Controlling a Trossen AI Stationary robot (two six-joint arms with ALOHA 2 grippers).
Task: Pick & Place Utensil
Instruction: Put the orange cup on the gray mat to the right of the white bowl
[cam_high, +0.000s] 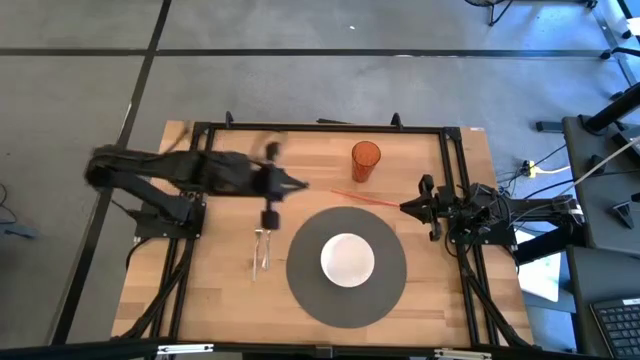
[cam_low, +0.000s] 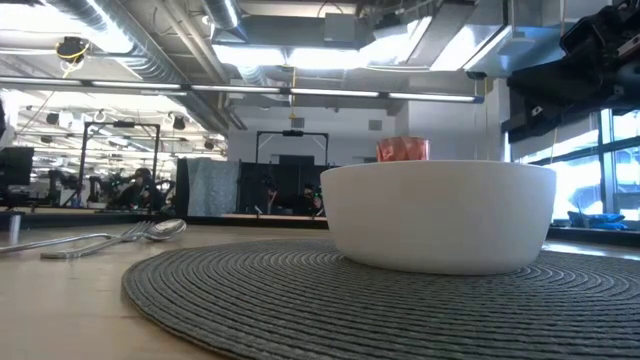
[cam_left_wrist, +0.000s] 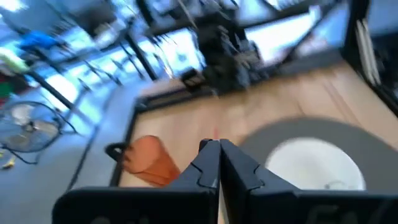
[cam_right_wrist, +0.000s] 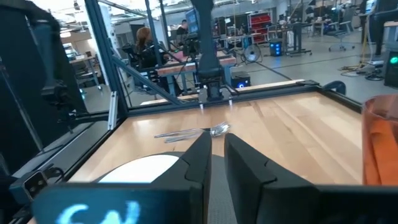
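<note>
Sitting nearest the table-level camera, a white bowl (cam_low: 438, 215) rests at the middle of a round grey woven placemat (cam_low: 300, 300) — a place setting that has its cutlery. Just off the mat's left edge, the utensils (cam_high: 261, 250), a fork and a spoon lying side by side and touching, rest in place on the bare wooden table (cam_high: 210, 300), apparently just set down by the left arm. Above and a little behind them hovers the left gripper (cam_high: 297, 185), its fingers pressed together and holding nothing; it points across the table rather than down, so the pick and place is, by the look of it, already done. Farther back stands an orange cup (cam_high: 365, 161), with a thin red stick (cam_high: 365, 197) lying near it. At the table's right edge the right gripper (cam_high: 408, 207) waits, its fingers slightly apart and empty — likely parked clear of the work.
</note>
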